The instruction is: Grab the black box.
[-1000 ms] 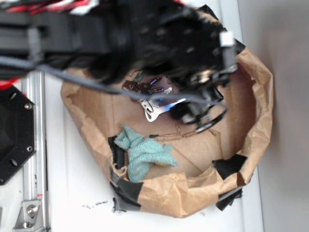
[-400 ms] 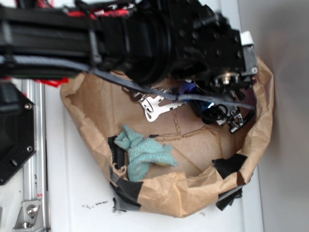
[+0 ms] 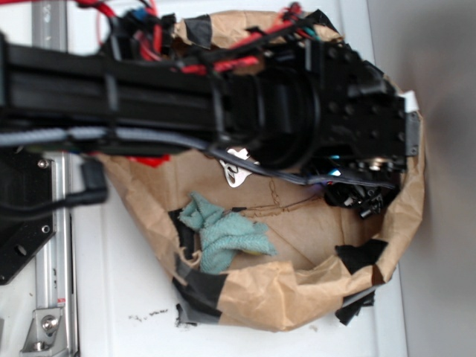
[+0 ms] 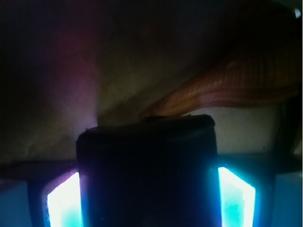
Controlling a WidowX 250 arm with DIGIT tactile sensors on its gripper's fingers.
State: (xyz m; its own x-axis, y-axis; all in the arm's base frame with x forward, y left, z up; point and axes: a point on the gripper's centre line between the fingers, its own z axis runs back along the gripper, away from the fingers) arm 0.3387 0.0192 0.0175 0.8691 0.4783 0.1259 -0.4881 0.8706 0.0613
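Observation:
In the wrist view the black box fills the space between my gripper's two glowing blue pads, and its sides meet both pads. The gripper is shut on it. Behind the box is the brown wall of the paper bag. In the exterior view my gripper hangs inside the bag at its right wall, under the black arm. There the box cannot be told apart from the dark fingers.
The crumpled paper bag has black tape patches on its rim. A teal cloth lies at its lower left and keys show under the arm. A black hexagonal plate and metal rail stand at the left.
The arm has swung right and down over the bag, carrying the gripper from the bag's middle to its right wall. It now covers most of the keys.

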